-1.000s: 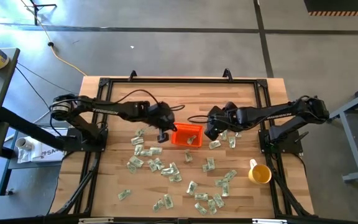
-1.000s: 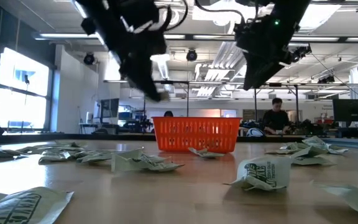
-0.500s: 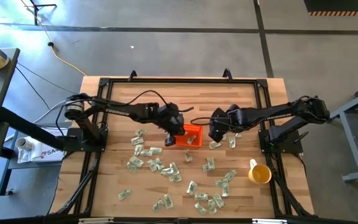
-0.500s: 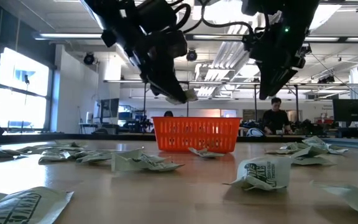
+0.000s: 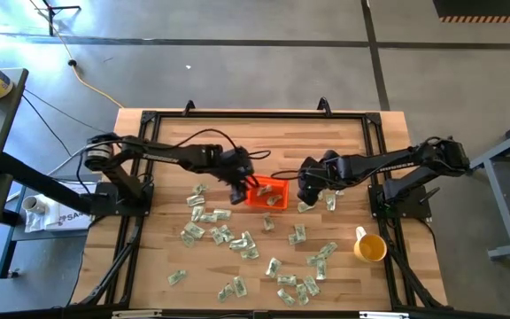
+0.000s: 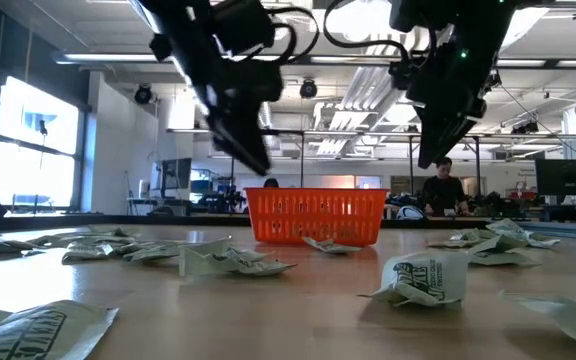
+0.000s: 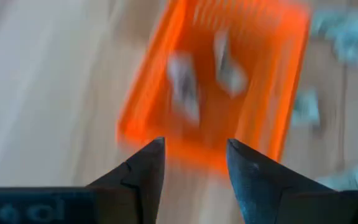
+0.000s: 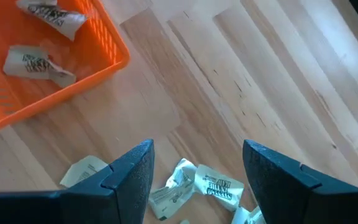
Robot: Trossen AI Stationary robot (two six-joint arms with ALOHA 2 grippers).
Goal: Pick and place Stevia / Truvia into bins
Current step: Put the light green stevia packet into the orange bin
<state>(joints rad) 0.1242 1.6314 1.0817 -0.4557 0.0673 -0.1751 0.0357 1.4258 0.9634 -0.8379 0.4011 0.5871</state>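
The orange bin (image 5: 277,181) stands mid-table with two Stevia sachets (image 7: 182,87) lying on its floor. My left gripper (image 7: 194,165) hangs open above the bin's left wall (image 7: 138,118), nothing between its fingers; in the high view it is at the bin's left edge (image 5: 240,190). My right gripper (image 8: 197,149) is open just right of the bin (image 8: 61,93), above loose sachets (image 8: 197,186) lying flat on the wood. Many more sachets (image 5: 220,235) lie scattered over the near half of the table.
A yellow cup (image 5: 369,247) stands near the table's right edge. Sachets (image 6: 423,280) lie close to the near edge. A black frame (image 5: 255,115) runs round the tabletop. Bare wood lies between the bin and the far edge.
My left gripper came from the bin's left over the bin with a sachet at its fingertips, then drew back a little toward the left. The sachet is gone from its fingers now.
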